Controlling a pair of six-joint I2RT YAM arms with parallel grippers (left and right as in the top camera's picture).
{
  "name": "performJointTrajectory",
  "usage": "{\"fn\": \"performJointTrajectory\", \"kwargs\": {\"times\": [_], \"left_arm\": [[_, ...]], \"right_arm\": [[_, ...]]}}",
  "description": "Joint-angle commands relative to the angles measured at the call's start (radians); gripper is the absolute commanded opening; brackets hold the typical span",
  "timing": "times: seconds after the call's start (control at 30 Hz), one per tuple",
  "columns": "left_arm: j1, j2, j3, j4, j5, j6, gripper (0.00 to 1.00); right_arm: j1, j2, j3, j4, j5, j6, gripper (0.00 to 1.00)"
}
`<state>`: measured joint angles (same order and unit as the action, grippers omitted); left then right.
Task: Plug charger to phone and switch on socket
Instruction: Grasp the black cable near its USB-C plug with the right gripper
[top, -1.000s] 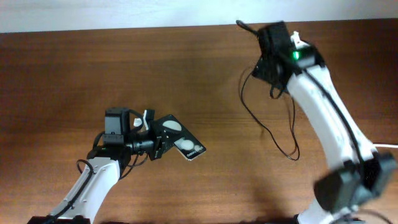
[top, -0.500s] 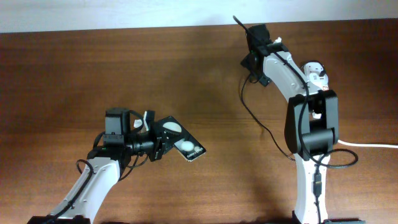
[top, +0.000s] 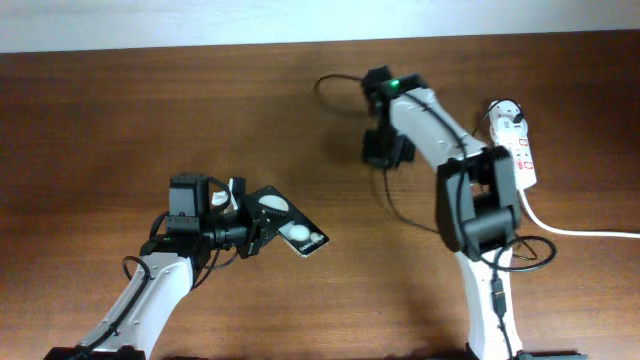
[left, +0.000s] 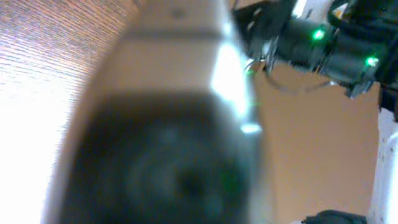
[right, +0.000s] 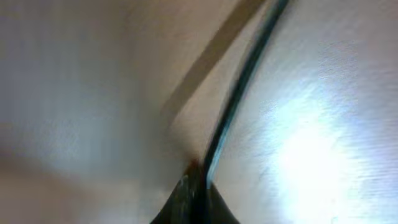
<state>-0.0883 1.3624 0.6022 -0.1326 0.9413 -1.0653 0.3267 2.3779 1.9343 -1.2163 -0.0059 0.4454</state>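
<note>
"Left pincer (top: 250, 228) — what's it doing?"
"Clamped on the phone (top: 292, 226), toward the worktop's (top: 100, 120) near edge, left of middle."
"And the right pincer (top: 381, 152)?"
"Closed on the charger (right: 239, 93) cable, near the far edge — wrist view's blurred. Socket (top: 520, 150) lies by the right edge, well apart from the phone."

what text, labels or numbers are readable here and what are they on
No text here can be quoted as it reads.
phone: small white lettering near its two white circles, too small to read.
socket: red markings, too small to tell if they are words or numbers.
charger: no print shows on the cable.
Left and right wrist views: too blurred, no text shows.
</note>
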Motion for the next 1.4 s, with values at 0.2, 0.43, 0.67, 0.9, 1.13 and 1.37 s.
{"fn": "performJointTrajectory", "kwargs": {"times": [0.2,0.43,0.67,0.9,1.13,1.37], "left_arm": [[0.003,-0.009,0.009,0.003,0.008,0.016,0.02],[0.003,-0.009,0.009,0.003,0.004,0.016,0.01],[0.003,-0.009,0.009,0.002,0.005,0.016,0.01],[0.003,-0.009,0.009,-0.004,0.005,0.016,0.01],[0.003,-0.009,0.009,-0.005,0.005,0.016,0.0],[0.003,-0.009,0.009,-0.004,0.059,0.016,0.01]], "right_arm": [[-0.003,0.019,-0.02,0.14,0.244,0.074,0.59],[-0.071,0.019,-0.023,0.244,0.067,0.158,0.51],[-0.074,0.019,-0.13,0.329,0.017,0.159,0.45],[-0.072,0.019,-0.13,0.29,0.016,0.159,0.31],[-0.072,0.019,-0.13,0.261,0.016,0.158,0.04],[-0.073,-0.135,-0.114,0.164,-0.096,0.058,0.04]]}}
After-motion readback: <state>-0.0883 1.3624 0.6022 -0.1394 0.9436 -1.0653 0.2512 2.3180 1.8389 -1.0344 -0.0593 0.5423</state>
